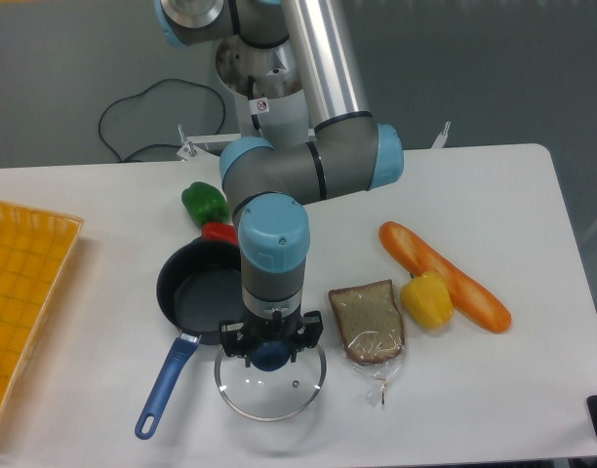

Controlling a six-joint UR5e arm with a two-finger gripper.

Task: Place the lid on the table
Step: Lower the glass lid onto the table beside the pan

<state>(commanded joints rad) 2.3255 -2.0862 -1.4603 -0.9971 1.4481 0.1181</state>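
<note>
Gripper (271, 353) pinches the blue knob of the lid (269, 380), lower centre of frame, right of the pan (196, 292), over the table (494, 390).

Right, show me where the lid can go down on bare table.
Bare table lies between the tray and pan, and along the front edge under the lid. Crowded: bread sits just right of the lid, pan just left.

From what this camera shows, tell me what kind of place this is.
Probably a robotics lab set up for kitchen-style tests: a robot arm's pincer holding a glass lid over a plain white table, with a frying pan and food items against a bare grey wall.
</note>
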